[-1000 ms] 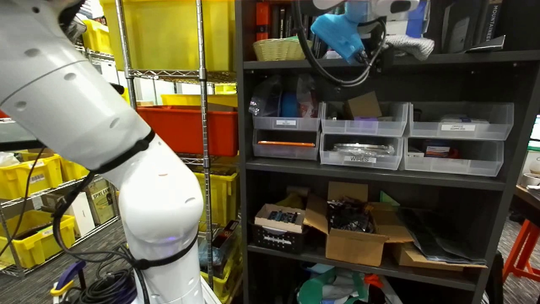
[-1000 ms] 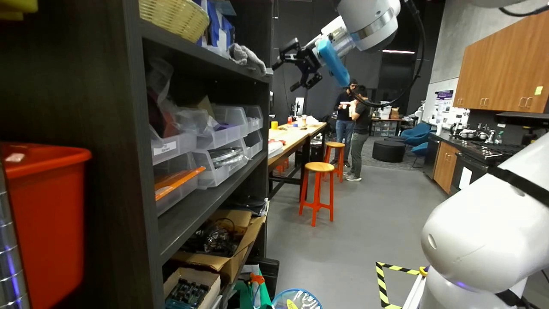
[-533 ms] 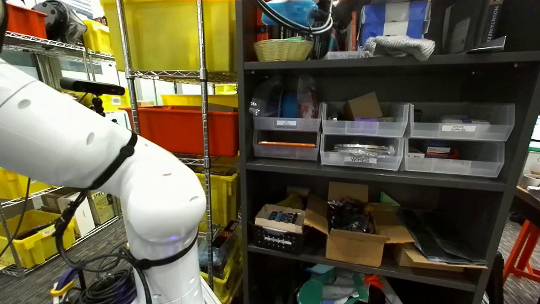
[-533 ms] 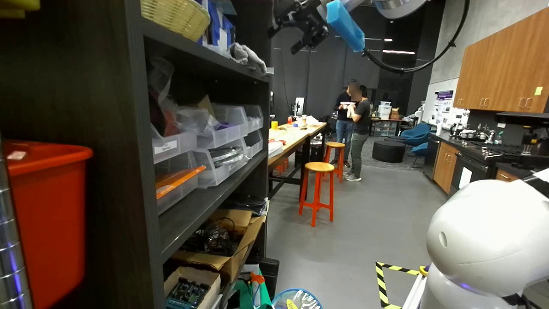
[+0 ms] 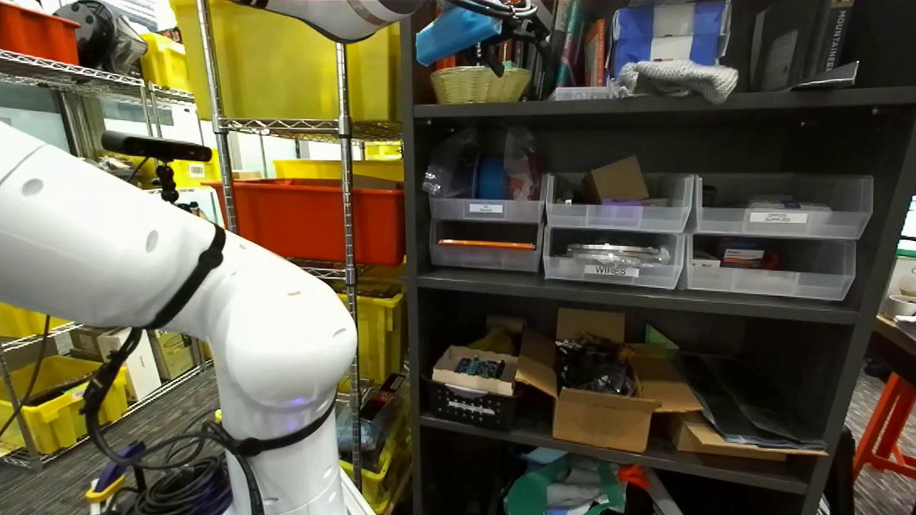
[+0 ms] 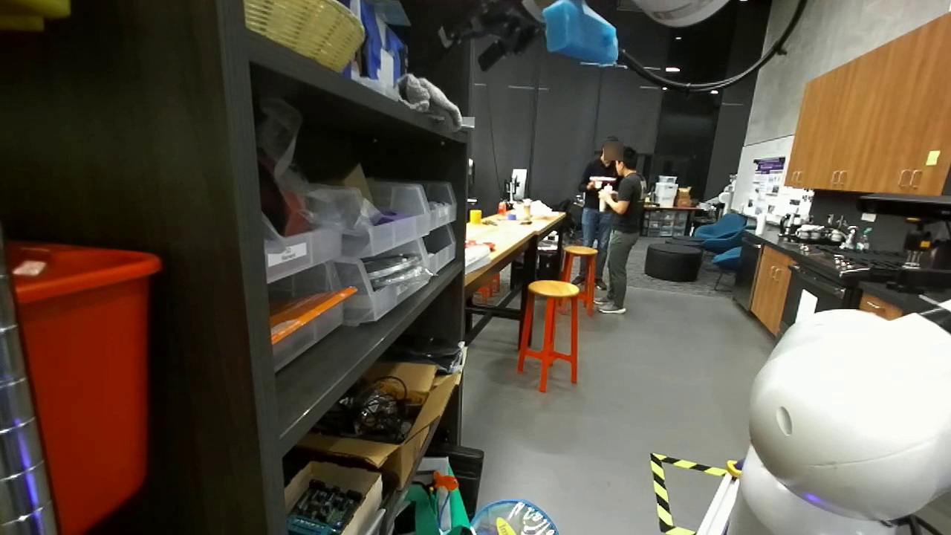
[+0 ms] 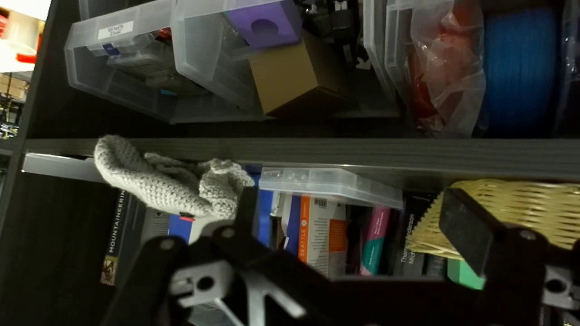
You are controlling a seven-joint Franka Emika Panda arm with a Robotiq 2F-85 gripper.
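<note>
While the gripper hangs facing the top shelf, jaws wide apart, empty, I see the wicker basket beyond one fingertip, the grey knit cloth beyond the other, lengthwise along the shelf.

Gripper shifted, wicker basket now behind it

My fingers look matt, my arm smooth and glossy. I see rough knitted cloth; a wicker basket, woven with slight sheen; a smooth, clear plastic container; a matt, wood-grained shelf; a plain cardboard box; a crinkled, shiny plastic bag.
</note>
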